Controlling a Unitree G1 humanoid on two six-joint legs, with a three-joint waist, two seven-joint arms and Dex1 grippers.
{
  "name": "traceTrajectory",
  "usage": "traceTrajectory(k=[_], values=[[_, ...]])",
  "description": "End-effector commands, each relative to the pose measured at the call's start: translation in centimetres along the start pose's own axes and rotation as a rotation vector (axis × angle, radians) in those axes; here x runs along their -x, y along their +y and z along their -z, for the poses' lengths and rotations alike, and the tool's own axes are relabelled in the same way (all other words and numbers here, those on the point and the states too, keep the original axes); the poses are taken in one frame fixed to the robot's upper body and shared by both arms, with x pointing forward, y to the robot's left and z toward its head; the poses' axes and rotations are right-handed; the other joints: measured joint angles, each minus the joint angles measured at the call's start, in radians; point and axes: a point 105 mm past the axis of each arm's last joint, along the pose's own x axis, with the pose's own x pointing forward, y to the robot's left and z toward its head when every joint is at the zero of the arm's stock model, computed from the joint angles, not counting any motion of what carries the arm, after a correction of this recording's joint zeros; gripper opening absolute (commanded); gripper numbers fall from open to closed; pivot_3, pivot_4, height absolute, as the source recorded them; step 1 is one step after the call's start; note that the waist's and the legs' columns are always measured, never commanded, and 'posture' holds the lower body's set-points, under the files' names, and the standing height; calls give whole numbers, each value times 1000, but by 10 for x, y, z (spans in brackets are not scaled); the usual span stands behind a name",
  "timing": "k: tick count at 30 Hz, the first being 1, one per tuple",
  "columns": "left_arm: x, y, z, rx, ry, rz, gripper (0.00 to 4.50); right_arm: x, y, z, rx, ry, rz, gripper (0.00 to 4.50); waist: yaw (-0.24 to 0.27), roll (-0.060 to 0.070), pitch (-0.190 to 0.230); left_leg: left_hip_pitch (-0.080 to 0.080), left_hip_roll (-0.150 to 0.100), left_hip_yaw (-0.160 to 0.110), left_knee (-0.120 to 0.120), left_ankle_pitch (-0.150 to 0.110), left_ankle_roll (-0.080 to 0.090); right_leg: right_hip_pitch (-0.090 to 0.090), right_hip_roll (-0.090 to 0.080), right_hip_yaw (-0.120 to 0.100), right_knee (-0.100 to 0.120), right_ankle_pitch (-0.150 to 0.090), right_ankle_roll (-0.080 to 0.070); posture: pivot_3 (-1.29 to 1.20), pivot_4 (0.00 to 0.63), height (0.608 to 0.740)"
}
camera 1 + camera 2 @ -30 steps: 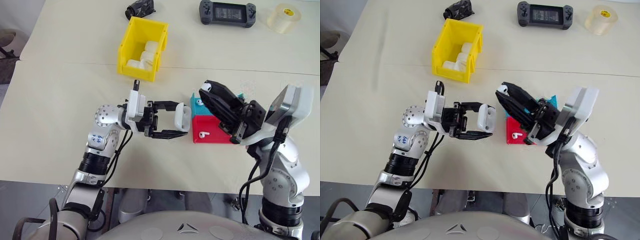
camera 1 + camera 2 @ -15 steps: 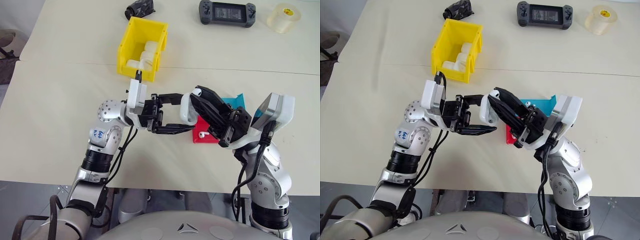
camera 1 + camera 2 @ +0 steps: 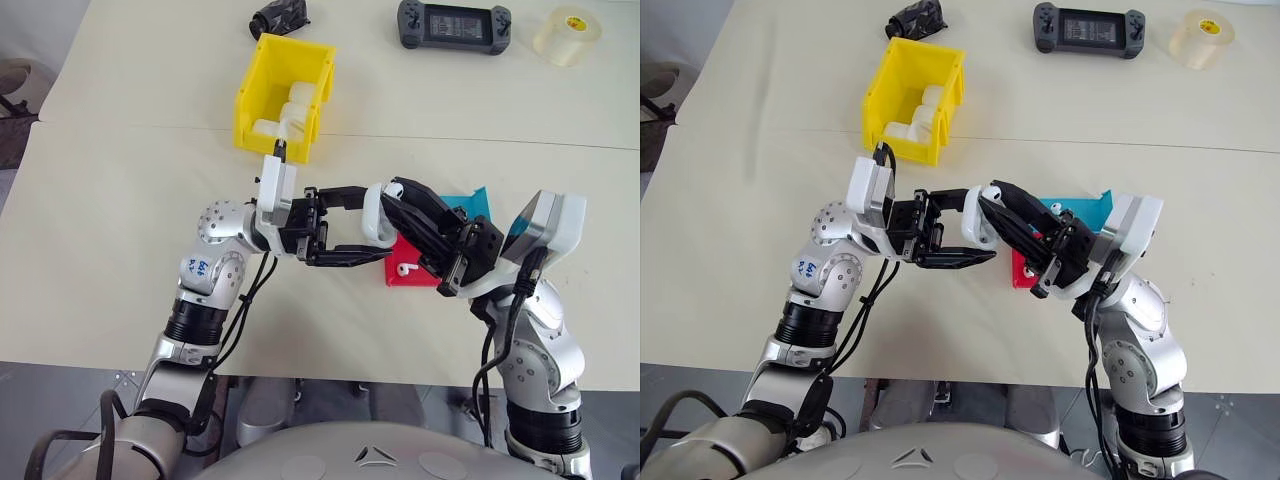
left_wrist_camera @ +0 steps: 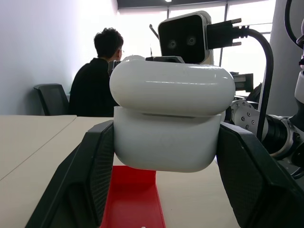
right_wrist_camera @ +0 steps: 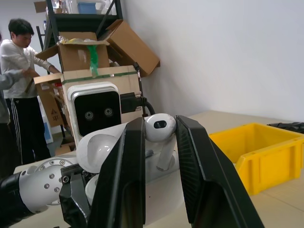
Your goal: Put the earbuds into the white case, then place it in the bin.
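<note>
The left hand (image 3: 352, 228) is clamped on the sides of the white case (image 4: 171, 118), a light, slick shell best gripped there, above the counter (image 3: 120, 200), while the right hand (image 5: 159, 142) pinches a tiny earbud (image 5: 160, 127) beside it; another lies in the red tray (image 3: 415, 270), white items in the far yellow bin (image 3: 262, 95).

No legible text or labels.

Beige table (image 3: 120, 180) w/ yellow bin (image 3: 282, 97), red tray (image 3: 412, 268), teal tray (image 3: 468, 204), console (image 3: 455, 24), tape roll (image 3: 567, 36).
</note>
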Motion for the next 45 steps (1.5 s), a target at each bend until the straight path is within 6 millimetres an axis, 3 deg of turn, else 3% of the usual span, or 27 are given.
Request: traceTrajectory(k=[1, 5, 17, 21, 25, 30, 34, 37, 41, 45], values=[[-10, -3, -26, -83, -80, 40, 2808, 1, 2, 9, -5, 44, -21, 607, 1, 0, 0, 0, 0, 0, 0, 0, 0, 0, 0, 0, 0, 0, 0, 0, 150, 740], [-11, -5, -28, -81, -89, 55, 2808, 0, 5, 9, -42, 33, -40, 607, 0, 0, 0, 0, 0, 0, 0, 0, 0, 0, 0, 0, 0, 0, 0, 0, 150, 740], [-13, -7, -29, -73, -96, 70, 2808, -2, 4, 4, -56, 10, -55, 4490, 0, 0, 0, 0, 0, 0, 0, 0, 0, 0, 0, 0, 0, 0, 0, 0, 150, 740], [-7, -4, -24, -66, -75, 45, 2808, 2, -2, -7, -6, 3, -30, 4490, 1, 0, 0, 0, 0, 0, 0, 0, 0, 0, -1, 0, 0, 0, 0, 0, 150, 740], [4, -2, -14, -56, -18, 10, 2808, 23, -14, -24, 74, 45, 8, 4490, 4, 0, 0, 0, 0, 0, 0, 0, 0, 0, -1, 0, -1, 0, 0, 0, 150, 740], [22, -7, -1, -38, 44, -21, 2808, 65, -36, -43, 195, 175, 98, 4490, 3, 0, 0, 0, 0, 0, -1, 0, 1, 1, -1, 0, -2, 0, 0, 0, 150, 740], [26, -12, 3, -45, 66, -42, 2808, 118, -54, -38, 305, 417, 106, 4490, 4, 0, 0, 0, 0, 1, -1, 0, 1, 1, -1, 0, -3, 0, 0, 0, 150, 740], [26, -15, 6, -55, 80, -51, 2808, 143, -64, -35, 310, 499, 125, 4490, 3, 0, 0, 0, 0, 1, -1, 0, 2, 2, -2, 1, -3, 0, 0, 0, 150, 740], [25, -18, 7, -72, 92, -75, 2808, 154, -78, -32, 337, 570, 104, 4490, 1, 0, 0, 1, 1, 1, -1, 0, 2, 2, -3, 2, -4, 0, 0, 0, 150, 740], [22, -21, 5, -90, 93, -100, 2808, 138, -86, -29, 263, 640, 14, 4490, -2, 1, 0, 1, 2, 3, -1, 0, 2, 2, -3, 3, -6, 0, 0, 0, 150, 740]])
